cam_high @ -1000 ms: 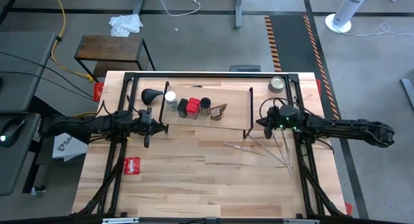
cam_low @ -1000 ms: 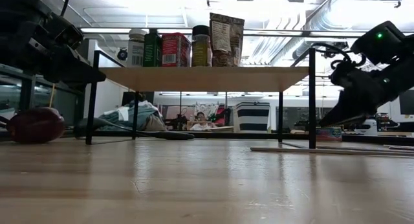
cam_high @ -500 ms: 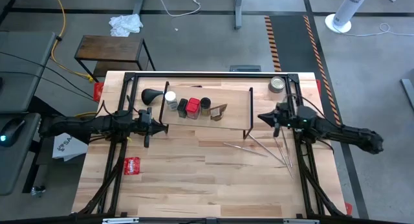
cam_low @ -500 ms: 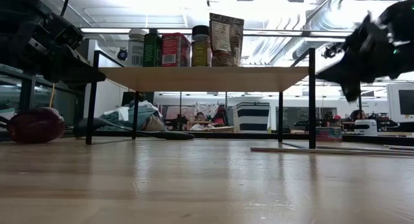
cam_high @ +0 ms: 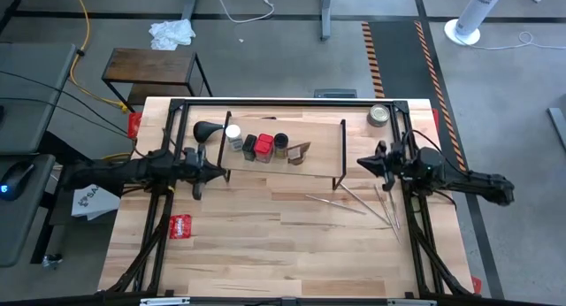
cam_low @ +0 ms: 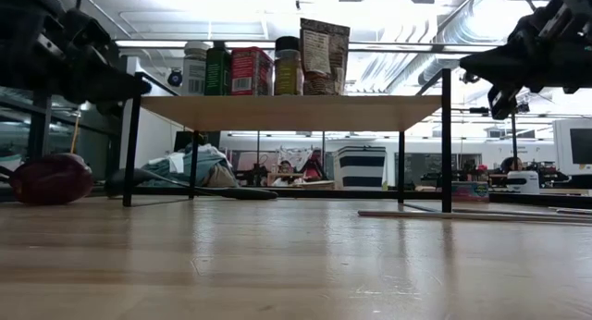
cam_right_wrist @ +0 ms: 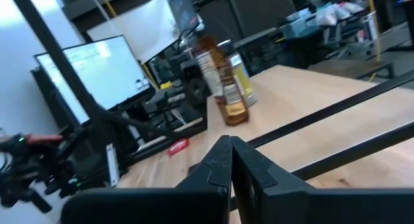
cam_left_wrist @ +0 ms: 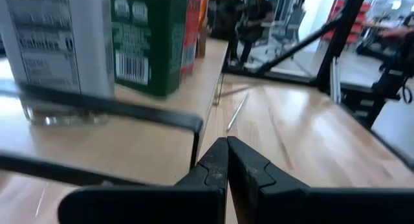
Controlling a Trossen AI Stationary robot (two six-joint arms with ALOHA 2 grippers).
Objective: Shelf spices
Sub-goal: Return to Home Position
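Observation:
The shelf stands at the table's far middle, a light board on black rod frames. On its left half stand in a row a clear white-capped jar, a dark jar, a red-capped jar, another dark-capped jar and a brown spice pouch. My left gripper is shut and empty at the shelf's left end, about level with the board. My right gripper is shut and empty off the shelf's right end, raised above the board's height.
A round silver tin sits at the far right. A flat red packet lies near the left edge. Several thin metal rods lie on the table right of the shelf. A black ladle-like thing lies by the shelf's left end.
My right gripper has risen from beside the shelf's right leg to above board height and has tipped from pointing down toward level, while its arm has drawn back toward the table's right edge. My left gripper has risen a little.

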